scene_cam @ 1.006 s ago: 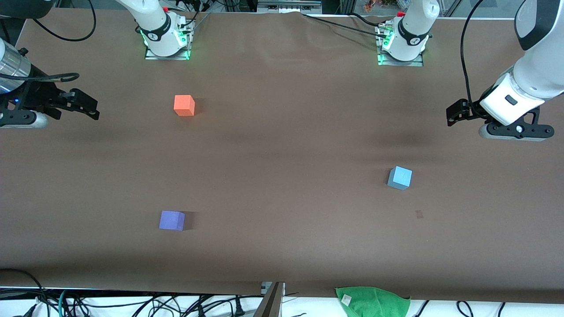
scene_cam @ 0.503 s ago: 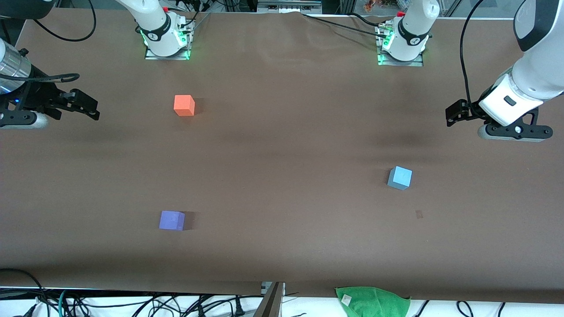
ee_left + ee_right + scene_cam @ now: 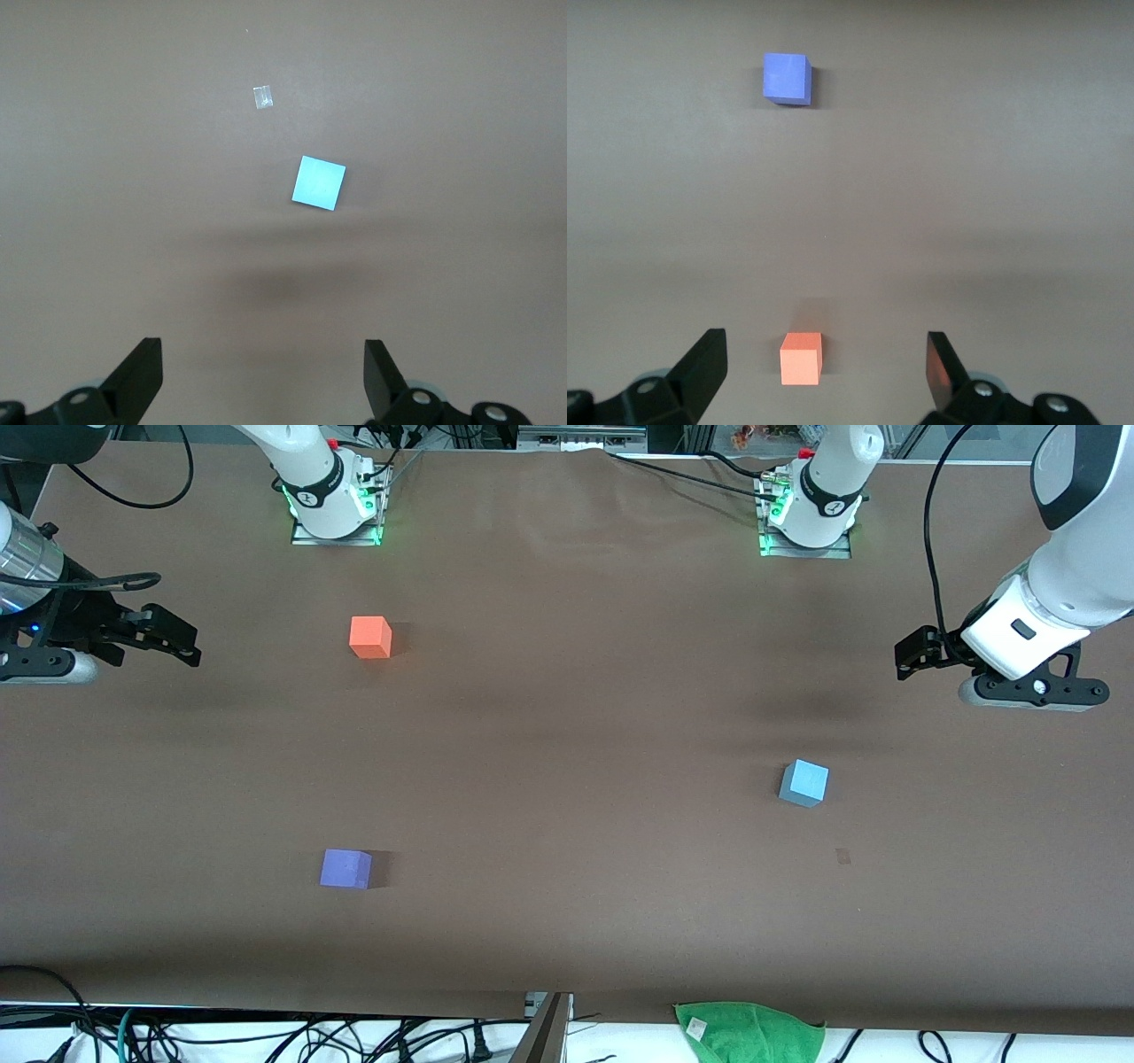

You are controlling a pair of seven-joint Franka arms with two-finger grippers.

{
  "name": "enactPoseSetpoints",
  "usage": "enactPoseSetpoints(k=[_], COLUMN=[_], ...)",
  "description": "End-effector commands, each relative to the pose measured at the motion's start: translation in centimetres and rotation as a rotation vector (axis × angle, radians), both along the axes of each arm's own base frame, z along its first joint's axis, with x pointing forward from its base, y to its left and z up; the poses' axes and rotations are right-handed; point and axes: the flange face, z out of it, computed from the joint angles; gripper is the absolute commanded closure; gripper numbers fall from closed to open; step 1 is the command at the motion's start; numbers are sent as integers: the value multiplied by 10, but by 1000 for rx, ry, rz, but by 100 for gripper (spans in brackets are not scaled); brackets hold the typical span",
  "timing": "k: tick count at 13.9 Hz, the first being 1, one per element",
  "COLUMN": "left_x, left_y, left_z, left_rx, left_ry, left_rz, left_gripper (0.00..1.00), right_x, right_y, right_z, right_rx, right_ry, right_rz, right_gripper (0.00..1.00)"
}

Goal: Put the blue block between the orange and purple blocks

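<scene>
The blue block (image 3: 804, 783) lies well apart from the others, toward the left arm's end.

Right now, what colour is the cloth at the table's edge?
Green; the cloth shows best in the front view.

The front camera sat high across the table (image 3: 567, 717), facing the two arm bases and taking in nearly the whole top. The left wrist camera looked straight down from above, past its own spread fingertips (image 3: 142, 372), onto the blue block (image 3: 319, 182). The right wrist camera looked down likewise, framing the orange block (image 3: 801, 358) and purple block (image 3: 786, 78). The front view shared all three blocks; the wrist views shared nothing.
</scene>
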Motion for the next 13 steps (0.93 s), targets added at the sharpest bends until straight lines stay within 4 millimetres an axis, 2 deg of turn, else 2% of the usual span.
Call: enactPoseSetpoints(k=[1,3,7,10,13], left_x=[0,-8,-7,18,57], left_y=[-2,2,3,2,-5], left_z=[3,-7,-14,-53,-112], left_rx=[-18,-18,-23,-17,-25], left_ry=[12,108,136,118,43], left_rz=[-1,-22,-80,-111,-120], left_gripper=[0,0,0,0,0], right_x=[0,-1,-1,-1,-1], right_y=[2,5,6,6,6], right_z=[2,3,3,2,3], right_rx=[11,10,5,4,2], right_ry=[2,0,-2,1,-2], right_rz=[-9,-3,0,2,2], right_gripper=[1,1,1,1,1])
